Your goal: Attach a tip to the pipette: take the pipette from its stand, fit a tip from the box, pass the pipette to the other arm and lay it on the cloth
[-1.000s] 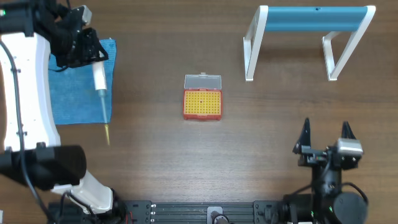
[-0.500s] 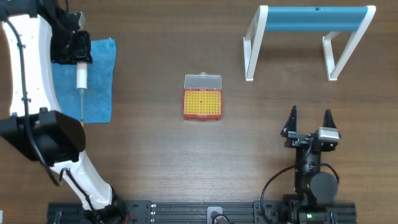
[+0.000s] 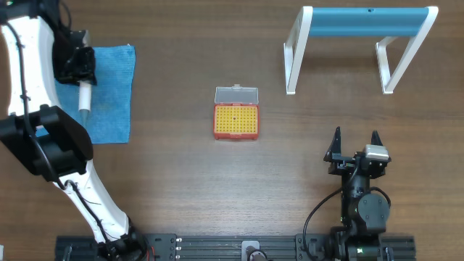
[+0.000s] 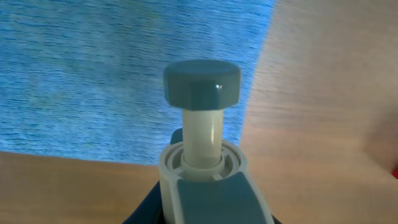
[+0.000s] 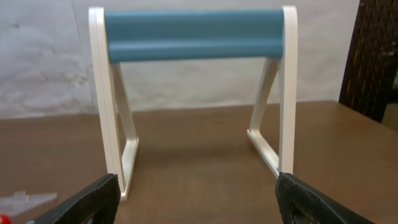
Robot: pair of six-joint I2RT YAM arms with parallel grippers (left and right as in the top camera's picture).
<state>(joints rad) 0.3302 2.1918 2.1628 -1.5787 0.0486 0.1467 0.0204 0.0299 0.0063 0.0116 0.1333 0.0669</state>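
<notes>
The pipette (image 3: pixel 85 97) is a white barrel with a grey plunger button (image 4: pixel 202 83). My left gripper (image 3: pixel 74 64) is shut on its upper body at the far left of the table. Its thin tip end points toward the table's near edge, over the left part of the blue cloth (image 3: pixel 111 94). In the left wrist view the cloth (image 4: pixel 93 74) lies beneath the pipette body (image 4: pixel 202 180). The tip box (image 3: pixel 235 122), red with a yellow rack and its clear lid open, sits mid-table. My right gripper (image 3: pixel 355 147) stands open and empty at the near right.
The white stand with a blue top bar (image 3: pixel 362 25) stands at the far right, and it faces my right gripper in the right wrist view (image 5: pixel 193 34). Bare wooden table (image 3: pixel 181 188) lies between the cloth, box and stand.
My left arm has swung the pipette leftward and lower, from the cloth's right edge to its left part. The right gripper has shifted a little left and away from the front edge.
</notes>
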